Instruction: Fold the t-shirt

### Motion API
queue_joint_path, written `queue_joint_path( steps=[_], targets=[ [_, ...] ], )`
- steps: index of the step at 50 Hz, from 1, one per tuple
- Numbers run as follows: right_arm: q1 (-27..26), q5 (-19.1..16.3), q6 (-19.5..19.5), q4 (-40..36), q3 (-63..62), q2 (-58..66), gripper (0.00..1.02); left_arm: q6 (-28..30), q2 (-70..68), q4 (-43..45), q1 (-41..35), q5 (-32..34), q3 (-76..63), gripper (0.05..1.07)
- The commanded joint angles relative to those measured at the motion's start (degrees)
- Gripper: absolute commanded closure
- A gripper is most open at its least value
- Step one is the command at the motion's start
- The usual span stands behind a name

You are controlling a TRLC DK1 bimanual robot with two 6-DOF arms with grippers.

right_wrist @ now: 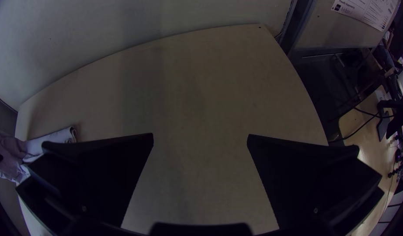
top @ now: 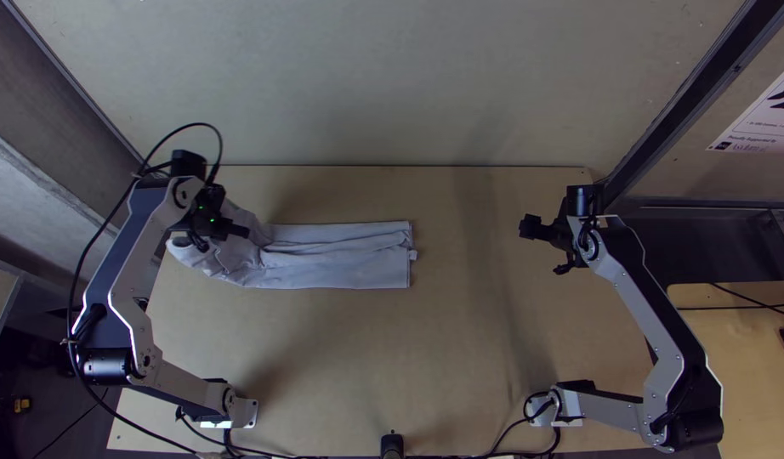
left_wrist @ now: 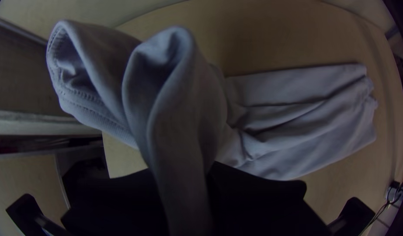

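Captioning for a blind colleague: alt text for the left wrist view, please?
The left arm's black gripper, with two wide flat fingers, grips a pale grey cloth T-shirt by one bunched end; the other end lies in a wrinkled strip on a light wooden table.

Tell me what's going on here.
The left arm's black gripper has one bunched end of a pale grey cloth t-shirt pinched between its wide, flat fingers. The rest of the shirt lies as a narrow, creased strip on the light wooden table. The right arm's black gripper hangs open, holding nothing.
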Motion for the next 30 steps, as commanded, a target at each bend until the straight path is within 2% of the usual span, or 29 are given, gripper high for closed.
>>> queue_joint_path(
  steps=[1, 6, 14, 22, 30],
  targets=[
    [-1.25, 0.58, 1.04, 0.36, -0.79, -1.27, 0.04, -3.12, -0.90, -3.13, -4.71, -2.81, 2.52, 1.05],
    [-1.69, 0.58, 0.87, 0.36, -0.88, -1.27, 0.04, -5.58, 0.25, -4.62, -9.81, -6.42, 4.10, 1.05],
    [-2.39, 0.67, 0.87, 0.36, -1.41, -1.36, 0.04, -12.79, 5.34, -8.58, -18.43, -12.48, 7.97, 1.05],
    [-2.83, 0.67, 1.04, 0.36, -2.20, -1.62, 0.04, -17.80, 10.71, -10.34, -25.02, -12.74, 12.27, 1.05],
    [-3.36, 0.58, 1.13, 0.54, -3.25, -1.98, 0.04, -23.95, 19.14, -16.58, -30.55, -15.56, 20.97, 1.05]
  ],
)
